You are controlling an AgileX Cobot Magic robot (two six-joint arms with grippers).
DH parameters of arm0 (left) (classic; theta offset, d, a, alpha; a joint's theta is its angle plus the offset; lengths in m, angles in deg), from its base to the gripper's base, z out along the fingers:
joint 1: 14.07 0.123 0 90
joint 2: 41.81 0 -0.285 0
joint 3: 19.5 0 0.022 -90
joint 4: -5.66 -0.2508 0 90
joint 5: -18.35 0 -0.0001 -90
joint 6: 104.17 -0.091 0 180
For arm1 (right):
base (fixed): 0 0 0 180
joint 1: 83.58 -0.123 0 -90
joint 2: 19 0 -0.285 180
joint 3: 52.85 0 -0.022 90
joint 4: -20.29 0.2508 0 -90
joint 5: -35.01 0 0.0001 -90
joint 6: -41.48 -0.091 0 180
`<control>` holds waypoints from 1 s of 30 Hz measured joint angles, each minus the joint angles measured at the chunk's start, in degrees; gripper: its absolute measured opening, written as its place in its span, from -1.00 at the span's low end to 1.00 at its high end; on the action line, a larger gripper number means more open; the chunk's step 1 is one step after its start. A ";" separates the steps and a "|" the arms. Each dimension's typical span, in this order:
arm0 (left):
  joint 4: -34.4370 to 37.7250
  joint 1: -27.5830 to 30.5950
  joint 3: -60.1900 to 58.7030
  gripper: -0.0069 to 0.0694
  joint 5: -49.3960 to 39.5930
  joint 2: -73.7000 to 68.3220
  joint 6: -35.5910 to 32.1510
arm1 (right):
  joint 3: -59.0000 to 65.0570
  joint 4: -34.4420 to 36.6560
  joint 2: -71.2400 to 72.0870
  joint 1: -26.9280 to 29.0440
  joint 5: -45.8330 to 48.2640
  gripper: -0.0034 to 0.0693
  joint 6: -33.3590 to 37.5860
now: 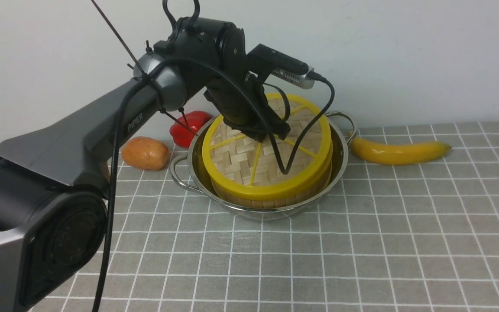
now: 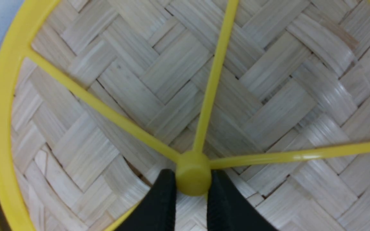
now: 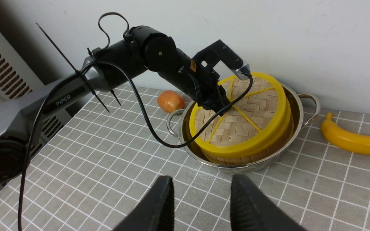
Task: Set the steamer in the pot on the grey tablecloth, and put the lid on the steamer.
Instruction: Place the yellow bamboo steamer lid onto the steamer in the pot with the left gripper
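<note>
Woven lid (image 1: pixel 249 160) sitting on the steamer (image 1: pixel 271 201), steamer inside the shiny pot (image 1: pixel 341 149) on the grey tablecloth (image 1: pixel 362 242), left gripper (image 2: pixel 192 176) closed on the lid's yellow centre hub, right gripper (image 3: pixel 201 189) with jaws apart and empty, high above the table, well away from the pot.

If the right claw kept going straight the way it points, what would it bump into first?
Most likely the steamer in the pot; the open right claw slants down toward it. Depth is unclear, so it might reach the pot's near wall instead.
</note>
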 joint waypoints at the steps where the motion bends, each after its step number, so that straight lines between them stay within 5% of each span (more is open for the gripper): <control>1: 0.00 0.00 0.00 -0.52 0.03 0.00 0.00 | 0.00 0.00 0.00 0.00 0.00 -0.18 0.00; 30: 0.00 0.00 3.72 -0.52 -0.62 -0.86 0.00 | 0.00 0.00 0.00 0.00 0.00 -0.18 0.00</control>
